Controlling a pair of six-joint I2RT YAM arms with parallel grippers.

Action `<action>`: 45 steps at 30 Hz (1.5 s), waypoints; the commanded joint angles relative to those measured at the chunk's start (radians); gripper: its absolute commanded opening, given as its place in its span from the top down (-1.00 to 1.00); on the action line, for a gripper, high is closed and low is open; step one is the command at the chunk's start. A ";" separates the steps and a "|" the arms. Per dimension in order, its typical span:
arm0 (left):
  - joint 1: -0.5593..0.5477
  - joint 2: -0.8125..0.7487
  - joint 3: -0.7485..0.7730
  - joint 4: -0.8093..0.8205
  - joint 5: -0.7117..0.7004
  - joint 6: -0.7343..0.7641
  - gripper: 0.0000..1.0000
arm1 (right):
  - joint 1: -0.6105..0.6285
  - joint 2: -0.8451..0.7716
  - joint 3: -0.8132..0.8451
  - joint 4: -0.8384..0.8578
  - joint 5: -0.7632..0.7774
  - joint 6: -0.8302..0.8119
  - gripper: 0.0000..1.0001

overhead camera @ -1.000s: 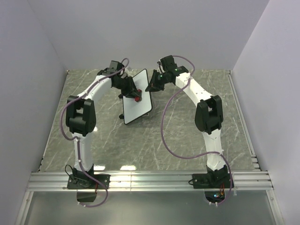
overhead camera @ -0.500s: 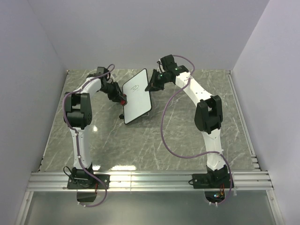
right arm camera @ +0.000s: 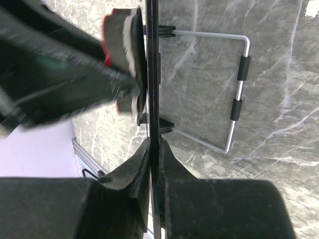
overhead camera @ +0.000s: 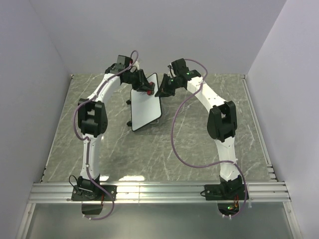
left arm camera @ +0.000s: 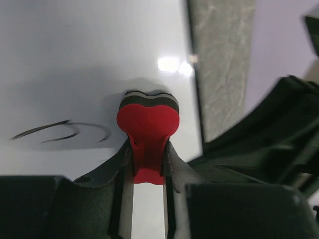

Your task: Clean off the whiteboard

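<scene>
Wiping step: left hand pinches red eraser against whiteboard; right hand clamps board's edge. Next: sweep over scribble.

no readable text; only a scribble on the whiteboard

Grey marble-pattern bench with white veining, plain pale back wall, matching left wall and right wall, slotted aluminium rails along near edge, even diffuse light.
</scene>
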 commanded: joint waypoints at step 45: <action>-0.188 0.068 -0.062 -0.118 0.125 0.152 0.99 | 0.059 0.007 -0.060 -0.044 0.008 -0.074 1.00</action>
